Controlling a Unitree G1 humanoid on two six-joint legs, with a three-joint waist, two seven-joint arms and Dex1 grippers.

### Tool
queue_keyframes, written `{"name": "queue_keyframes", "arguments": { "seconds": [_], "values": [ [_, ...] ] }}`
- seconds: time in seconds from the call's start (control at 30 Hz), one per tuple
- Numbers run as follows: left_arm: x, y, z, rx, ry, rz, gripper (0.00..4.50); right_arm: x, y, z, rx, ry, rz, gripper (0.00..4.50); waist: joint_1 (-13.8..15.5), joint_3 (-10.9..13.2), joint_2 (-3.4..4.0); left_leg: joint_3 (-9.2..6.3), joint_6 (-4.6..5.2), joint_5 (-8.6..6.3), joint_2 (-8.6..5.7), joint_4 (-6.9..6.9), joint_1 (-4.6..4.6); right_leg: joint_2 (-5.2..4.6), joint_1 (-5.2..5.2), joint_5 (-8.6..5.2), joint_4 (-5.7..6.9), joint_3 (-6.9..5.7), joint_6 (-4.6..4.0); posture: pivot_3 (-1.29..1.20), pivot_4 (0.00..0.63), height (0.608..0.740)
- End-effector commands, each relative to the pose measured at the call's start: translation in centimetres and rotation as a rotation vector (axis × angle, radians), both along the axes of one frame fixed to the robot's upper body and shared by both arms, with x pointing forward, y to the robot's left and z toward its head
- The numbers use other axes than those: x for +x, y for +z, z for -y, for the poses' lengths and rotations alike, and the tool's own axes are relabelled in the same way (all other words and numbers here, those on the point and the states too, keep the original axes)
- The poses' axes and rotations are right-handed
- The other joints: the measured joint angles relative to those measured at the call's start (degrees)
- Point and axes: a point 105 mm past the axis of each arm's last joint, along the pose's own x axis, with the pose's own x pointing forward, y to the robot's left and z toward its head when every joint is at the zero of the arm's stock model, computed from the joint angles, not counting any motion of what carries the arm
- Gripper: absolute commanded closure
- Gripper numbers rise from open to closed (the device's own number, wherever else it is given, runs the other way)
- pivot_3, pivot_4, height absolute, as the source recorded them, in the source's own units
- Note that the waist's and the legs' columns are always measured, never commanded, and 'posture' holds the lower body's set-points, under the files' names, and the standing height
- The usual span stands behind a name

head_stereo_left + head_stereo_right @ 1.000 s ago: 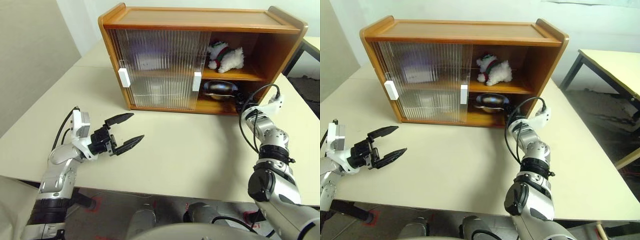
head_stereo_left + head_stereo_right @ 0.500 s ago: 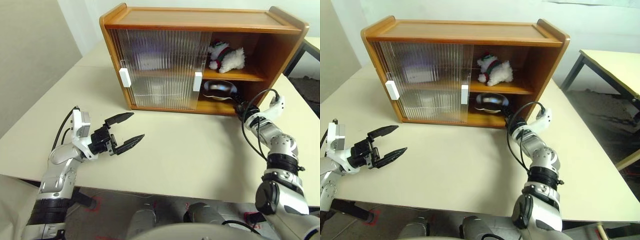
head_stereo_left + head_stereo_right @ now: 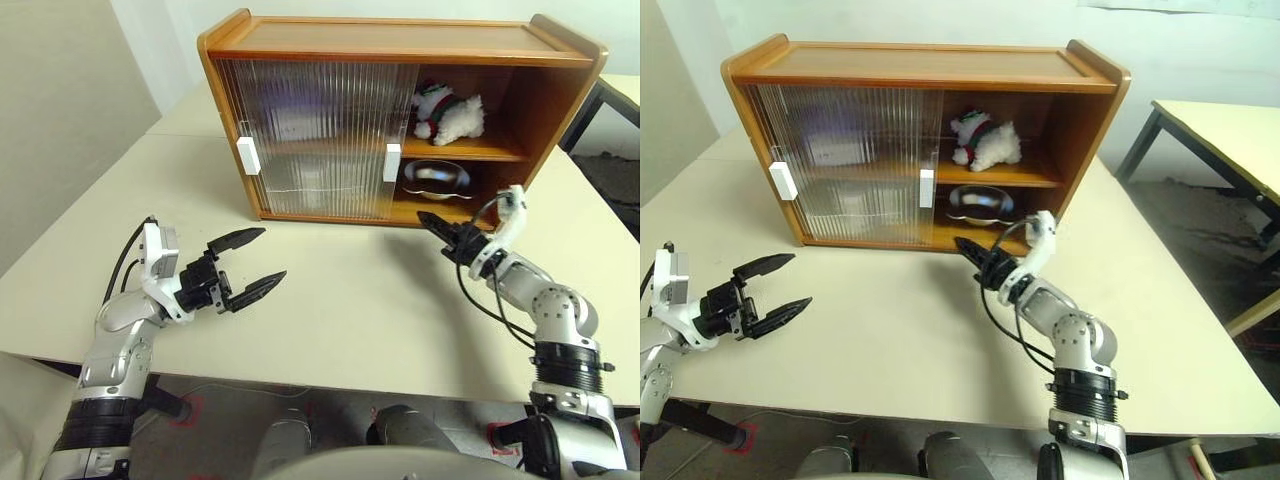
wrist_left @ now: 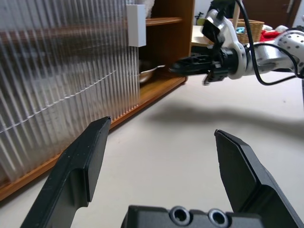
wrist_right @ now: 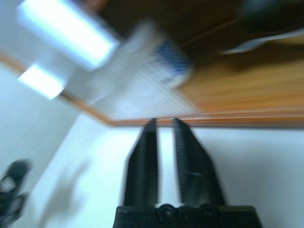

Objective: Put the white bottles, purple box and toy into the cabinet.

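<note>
Since the earlier frames the right gripper (image 3: pixel 432 219) is seen withdrawn from the cabinet's lower shelf and swung leftward over the bench (image 3: pixel 340 310), its jaws now closed and empty. The left gripper (image 3: pixel 250 262) is unchanged, held low over the near left of the bench with its jaws spread wide and nothing between them. Farther back, the cabinet (image 3: pixel 400 40) is open on its right half, both ribbed doors (image 3: pixel 320 130) being stacked to the left. The toy (image 3: pixel 450 112) is lying on the upper shelf, above and beyond the right gripper; a steel dish (image 3: pixel 436 178) is on the lower shelf. Pale shapes are dimly visible behind the ribbed doors. The right door handle (image 3: pixel 392 162) is judged the likely next target, just left of and beyond the right gripper, far nearer than to the left.
</note>
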Motion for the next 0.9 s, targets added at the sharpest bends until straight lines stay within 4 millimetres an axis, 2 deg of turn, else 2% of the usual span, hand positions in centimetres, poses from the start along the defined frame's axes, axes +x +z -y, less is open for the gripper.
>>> {"name": "queue_keyframes", "arguments": {
  "seconds": [0.03,0.13,0.17,0.27,0.37,0.4,0.63,0.77,0.9],
  "values": [
    [-0.2,-0.3,0.0,0.005,-0.015,-0.003,0.0,0.5,1.6,-2.3,0.037,0.061,0.053,4.48,0.06,0.0,0.0,-0.01,0.0,0.0,0.05,0.0,0.0,-0.02,-0.02,0.04,0.0,-0.01,-0.08,-0.11,0.0,0.74],
    [-0.5,-0.2,0.3,-0.001,-0.026,0.01,0.0,0.7,2.3,-4.7,0.083,0.112,0.067,4.48,0.42,-0.02,-0.02,-0.15,0.01,0.01,0.18,-0.02,0.02,-0.07,-0.24,0.08,0.0,-0.04,-0.38,-0.11,0.0,0.74],
    [-0.6,-0.2,0.3,-0.003,-0.029,0.01,0.0,0.7,2.5,-5.2,0.097,0.123,0.072,4.48,0.57,-0.02,-0.03,-0.17,0.01,0.01,0.25,-0.04,0.03,-0.06,-0.35,0.22,0.0,-0.08,-0.74,-0.1,0.0,0.74],
    [-0.6,-0.3,0.4,-0.003,-0.031,0.009,0.0,0.8,2.8,-6.0,0.123,0.14,0.081,4.48,0.86,-0.03,-0.04,-0.17,0.0,-0.01,0.46,-0.11,-0.03,0.14,-0.44,0.35,0.0,-0.14,-1.13,-0.1,0.0,0.74],
    [-0.5,-0.4,0.5,-0.003,-0.031,0.009,0.0,1.1,2.8,-6.5,0.117,0.142,0.093,4.48,0.97,-0.04,-0.05,-0.21,0.0,-0.02,0.57,-0.13,-0.12,0.44,-0.28,0.53,0.02,-0.13,-0.94,-0.1,0.0,0.74],
    [-0.5,-0.4,0.5,-0.003,-0.032,0.009,0.0,1.2,2.9,-6.6,0.118,0.141,0.097,4.48,0.97,-0.04,-0.05,-0.21,0.0,-0.03,0.59,-0.13,-0.11,0.55,-0.25,0.68,0.04,-0.11,-0.67,-0.1,0.0,0.74],
    [-0.4,-0.5,0.5,-0.002,-0.016,0.01,0.0,3.6,4.7,-5.6,0.141,0.013,0.191,4.48,0.98,-0.04,-0.05,-0.32,0.01,-0.03,0.74,-0.13,-0.08,0.72,-0.28,0.63,0.06,-0.09,-0.58,-0.09,0.0,0.74],
    [-0.5,-0.5,0.5,-0.002,-0.011,0.008,0.0,4.1,4.8,-4.9,0.152,-0.014,0.195,4.48,1.24,-0.04,-0.05,-0.42,0.01,-0.03,0.83,-0.11,-0.05,0.71,-0.39,0.54,0.06,-0.11,-1.44,-0.09,0.0,0.74],
    [-0.5,-0.4,0.5,-0.001,-0.006,0.012,0.0,4.5,4.9,-4.4,0.146,-0.056,0.196,4.48,1.24,-0.04,-0.05,-0.41,0.01,-0.03,0.88,-0.13,-0.08,0.79,-0.33,0.61,0.12,-0.14,-1.54,-0.09,0.0,0.74]
  ]
}}
